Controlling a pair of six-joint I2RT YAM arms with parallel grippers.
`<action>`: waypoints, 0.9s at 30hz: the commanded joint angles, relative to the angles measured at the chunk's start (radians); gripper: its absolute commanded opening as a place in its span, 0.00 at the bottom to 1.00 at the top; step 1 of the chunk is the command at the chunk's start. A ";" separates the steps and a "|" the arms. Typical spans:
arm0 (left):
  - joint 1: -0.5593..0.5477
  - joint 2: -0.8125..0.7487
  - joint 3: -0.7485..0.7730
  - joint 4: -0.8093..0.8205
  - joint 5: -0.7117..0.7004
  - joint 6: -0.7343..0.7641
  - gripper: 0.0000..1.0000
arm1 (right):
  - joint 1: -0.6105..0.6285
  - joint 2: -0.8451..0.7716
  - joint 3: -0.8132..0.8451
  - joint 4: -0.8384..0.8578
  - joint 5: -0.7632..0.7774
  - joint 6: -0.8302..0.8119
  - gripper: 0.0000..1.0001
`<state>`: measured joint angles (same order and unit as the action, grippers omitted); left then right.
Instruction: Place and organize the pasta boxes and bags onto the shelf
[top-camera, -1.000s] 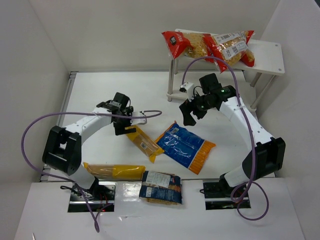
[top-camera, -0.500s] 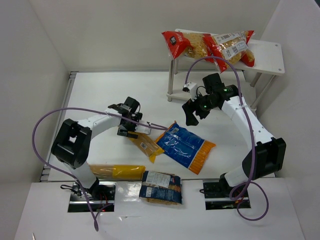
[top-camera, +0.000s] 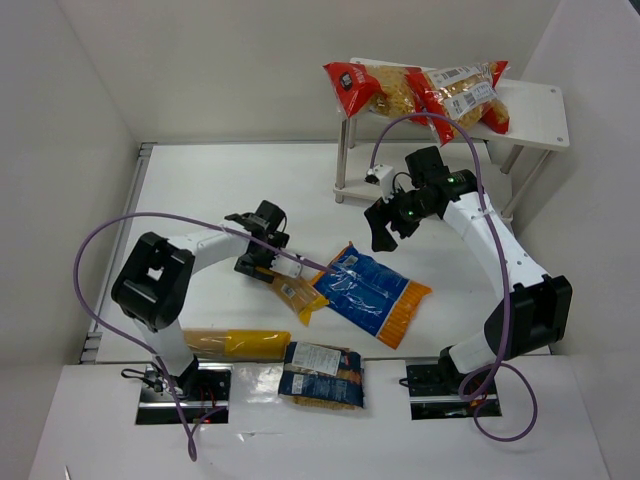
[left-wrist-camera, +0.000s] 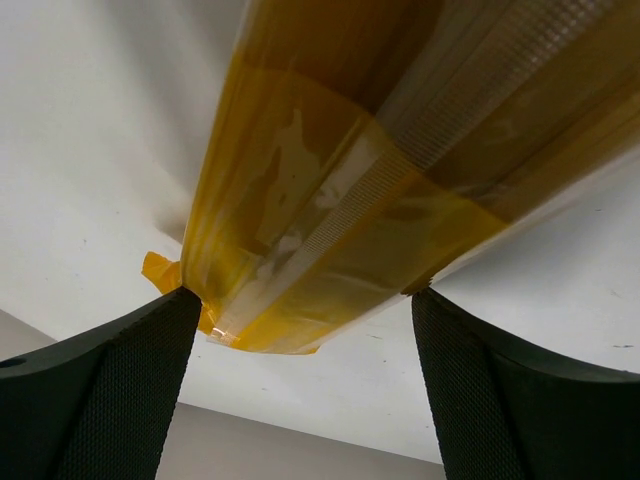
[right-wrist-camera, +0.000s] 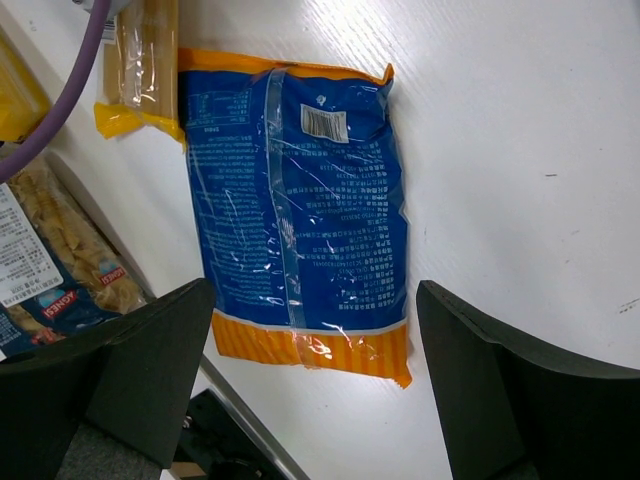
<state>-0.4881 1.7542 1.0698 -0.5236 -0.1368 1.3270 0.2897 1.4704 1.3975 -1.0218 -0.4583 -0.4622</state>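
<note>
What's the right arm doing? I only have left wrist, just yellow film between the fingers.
Observer: The right claw hangs open and empty over the table, near the far end of the blue-and-orange bag.
Operator: Anything on the shelf?
Observer: Two red-ended bags lie side by side on top of the shelf.
Operator: How many packs are on the table?
Observer: Four: the spaghetti pack in the left claw, the blue-and-orange bag, a second yellow pack and a dark-blue pack at the near edge.
</note>
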 joint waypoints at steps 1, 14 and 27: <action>-0.004 0.024 0.009 0.010 -0.001 0.055 0.93 | -0.007 -0.024 -0.008 -0.011 -0.019 -0.007 0.90; -0.023 0.119 0.073 -0.010 0.014 0.013 0.57 | -0.007 -0.015 -0.008 -0.011 -0.028 -0.016 0.90; 0.080 0.049 0.174 -0.207 0.305 -0.356 0.00 | -0.007 0.016 0.023 -0.021 -0.069 -0.026 0.90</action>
<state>-0.4400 1.8347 1.2312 -0.6308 -0.0368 1.1240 0.2897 1.4841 1.3949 -1.0248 -0.4877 -0.4706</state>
